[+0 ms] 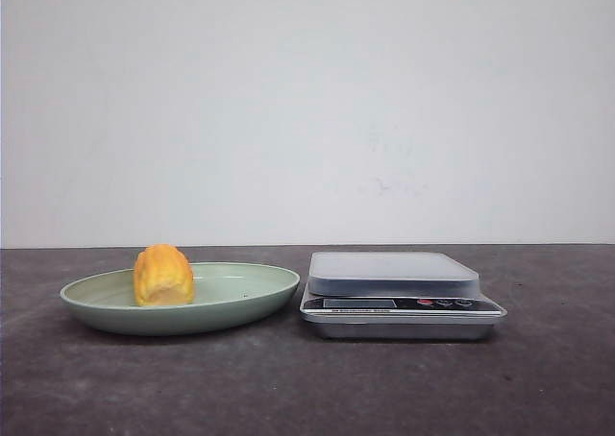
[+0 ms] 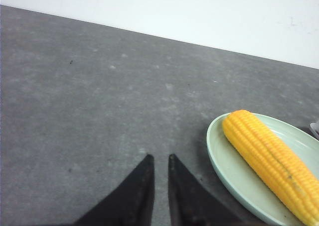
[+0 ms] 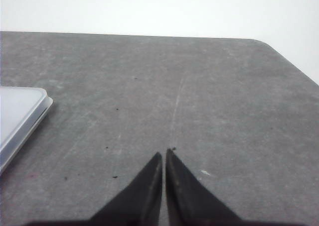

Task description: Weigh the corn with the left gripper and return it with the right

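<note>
Fingers first: your left fingers [image 2: 160, 159] sit nearly together, a thin gap between the black tips, holding nothing, above bare grey tabletop [image 2: 99, 101] just beside the plate's rim. Your right fingers [image 3: 164, 155] are likewise drawn almost shut and empty, over the tabletop, with the scale's pale corner [image 3: 20, 111] off to one side.

Corn [image 1: 163, 276]: lies in the pale green plate [image 1: 250, 297], on the left half of the tabletop in the front view. From the front you see it end-on, so it reads as a stubby yellow-orange lump. The left wrist view shows its full length [image 2: 271, 161]: a long cob, bright yellow-orange, neat rows of bumpy kernels, rounded tip, lying diagonally across the plate.

Scale [image 1: 399, 297] stands just right of the plate, close but apart, platform bare, display and buttons facing you.
</note>
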